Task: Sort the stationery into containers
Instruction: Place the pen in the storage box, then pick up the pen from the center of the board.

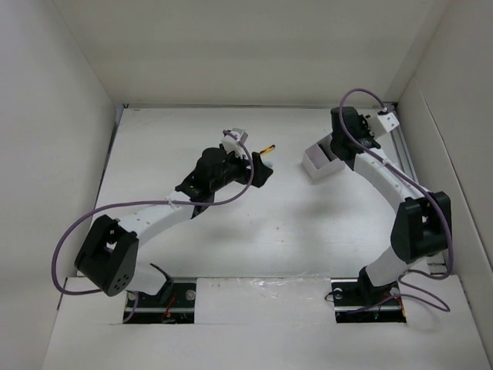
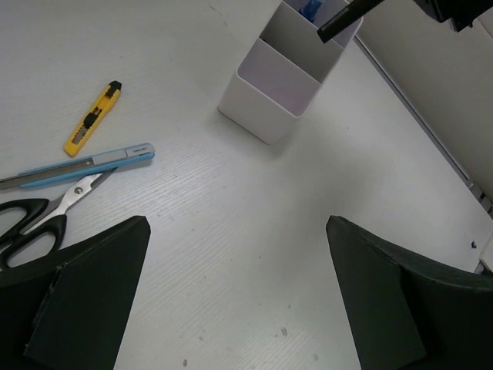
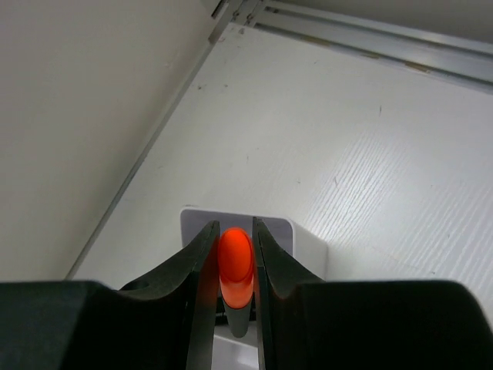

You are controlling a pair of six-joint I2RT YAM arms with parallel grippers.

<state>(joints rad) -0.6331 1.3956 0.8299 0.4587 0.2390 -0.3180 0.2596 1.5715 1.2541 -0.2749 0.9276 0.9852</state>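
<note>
My right gripper (image 3: 233, 239) is shut on the orange-capped black marker (image 3: 236, 266) and holds it upright over the white divided box (image 3: 308, 245), which also shows in the top view (image 1: 320, 164). In the left wrist view the box (image 2: 269, 96) stands ahead with the marker's black body (image 2: 347, 17) above it and something blue (image 2: 310, 9) inside. My left gripper (image 2: 237, 254) is open and empty above the table. To its left lie the yellow-black cutter (image 2: 92, 118), a light-blue cutter (image 2: 85, 164) and the black-handled scissors (image 2: 35, 223).
White walls enclose the table on the left, back and right. A metal rail (image 3: 362, 42) runs along the right wall behind the box. In the top view the left arm (image 1: 219, 169) covers most of the loose items; only the yellow cutter and a bit of the light-blue one show.
</note>
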